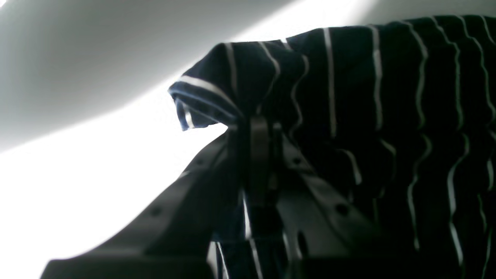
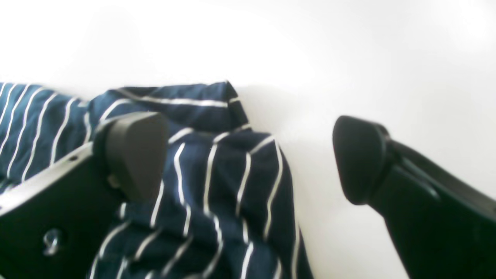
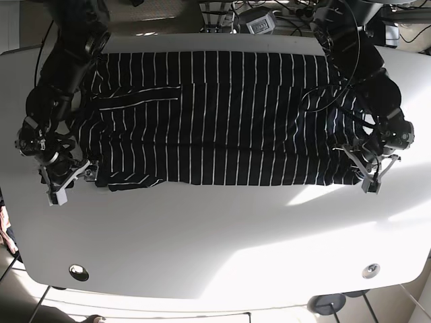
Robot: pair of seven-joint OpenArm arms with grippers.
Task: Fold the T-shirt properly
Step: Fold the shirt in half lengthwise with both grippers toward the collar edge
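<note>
White table (image 3: 215, 235) with 2 round holes (image 3: 79, 272).

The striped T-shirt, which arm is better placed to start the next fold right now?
Left. The left gripper is already shut on the T-shirt at its corner, ready to lift. The right gripper is open, one finger over the cloth and one over bare table, gripping nothing.
</note>
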